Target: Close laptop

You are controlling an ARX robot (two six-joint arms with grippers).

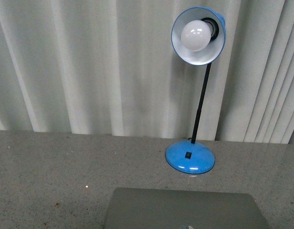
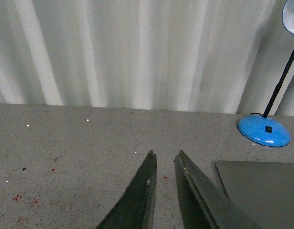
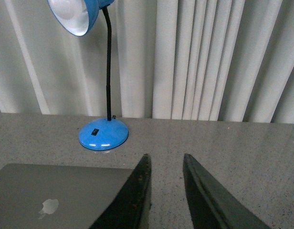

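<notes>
You see one laptop (image 1: 185, 209) shut flat on the tabletop (image 1: 51, 176), long axis left-right, beside one lamp (image 1: 191, 157). Both pincers, left (image 2: 165, 157) and right (image 3: 166, 160), stand slightly apart, empty.

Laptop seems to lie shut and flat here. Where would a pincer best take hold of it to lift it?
Probably the thin side edge nearest the right pincer, coming in low from that side, with the fingers above and below the edge. The laptop lies flat on the table with its lid down, so only its edges offer a grip.
</notes>
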